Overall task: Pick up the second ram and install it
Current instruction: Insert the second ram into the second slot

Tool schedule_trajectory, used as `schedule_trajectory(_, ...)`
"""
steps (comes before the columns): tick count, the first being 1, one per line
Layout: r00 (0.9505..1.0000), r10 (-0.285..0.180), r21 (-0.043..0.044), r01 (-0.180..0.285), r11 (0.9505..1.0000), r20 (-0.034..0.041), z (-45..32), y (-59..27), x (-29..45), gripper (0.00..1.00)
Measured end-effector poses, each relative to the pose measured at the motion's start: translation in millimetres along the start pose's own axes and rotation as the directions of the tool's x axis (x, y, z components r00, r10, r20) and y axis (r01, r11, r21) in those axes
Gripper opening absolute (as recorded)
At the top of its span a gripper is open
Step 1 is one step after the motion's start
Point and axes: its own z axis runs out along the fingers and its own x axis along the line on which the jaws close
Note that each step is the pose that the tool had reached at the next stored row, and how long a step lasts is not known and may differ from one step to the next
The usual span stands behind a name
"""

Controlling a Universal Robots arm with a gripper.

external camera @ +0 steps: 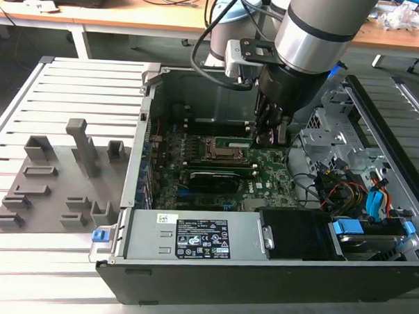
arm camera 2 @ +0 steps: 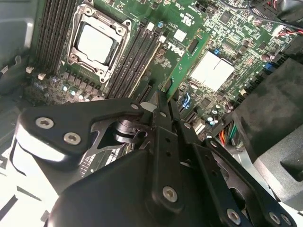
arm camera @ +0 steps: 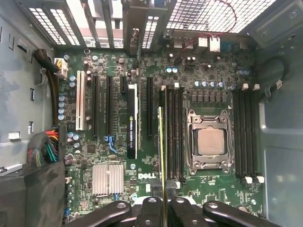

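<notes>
**Tool holds the ram over the slots**

The arm reaches down into the open computer case [external camera: 262, 222], which lies on the table [external camera: 59, 88]. The tool [arm camera: 162, 208] is clamped on the ram [arm camera: 161, 146], a thin green stick seen edge-on in the first wrist view. Its black fingers [arm camera: 182, 210] press on both sides of one end of the stick.

The ram stands on its long edge, right beside the CPU socket [arm camera: 209, 142]. It runs along the black slots [arm camera: 174, 132] that sit next to the socket. The ram lines up with the slot farthest from the socket in that group. Whether it is pushed all the way in cannot be told.

In the second wrist view, the ram [arm camera 2: 182, 66] sticks out from the tool [arm camera 2: 163, 101] and points across the green board [arm camera 2: 222, 28], past the socket [arm camera 2: 97, 42].

In the exterior view, the tool [external camera: 269, 135] hangs to the right of the socket [external camera: 220, 152]. A grey block tray [external camera: 55, 185] lies outside the case, well apart from the socket.
</notes>
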Motion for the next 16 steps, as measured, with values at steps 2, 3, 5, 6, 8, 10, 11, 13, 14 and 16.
schedule_trajectory(2,1.0000,0.000,0.0000,0.000,1.0000,-0.0001,2.3,-0.2,0.3,0.14)
schedule_trajectory(3,1.0000,0.000,0.0000,0.000,1.0000,0.0000,3.0,-0.2,0.4,0.14)
schedule_trajectory(5,1.0000,0.000,0.0000,0.000,1.0000,0.0000,4.8,-0.4,0.6,0.14)
schedule_trajectory(6,1.0000,0.000,0.0000,0.000,1.0000,0.0000,5.5,-0.5,0.7,0.14)
schedule_trajectory(8,1.0000,0.000,0.0000,0.000,1.0000,0.0000,7.0,-0.6,0.8,0.14)
schedule_trajectory(10,1.0000,0.000,0.0000,0.000,1.0000,0.0000,8.0,-0.7,1.0,0.14)
schedule_trajectory(11,1.0000,0.000,0.0000,0.000,1.0000,0.0000,8.5,-0.7,1.0,0.14)
schedule_trajectory(13,1.0000,0.000,-0.0001,0.000,1.0000,-0.0001,10.8,-0.9,1.3,0.14)
schedule_trajectory(14,1.0000,0.000,0.0000,0.000,1.0000,0.0000,11.3,-1.0,1.4,0.14)
schedule_trajectory(16,1.0000,0.000,0.0000,0.000,1.0000,0.0000,13.1,-1.1,1.6,0.14)
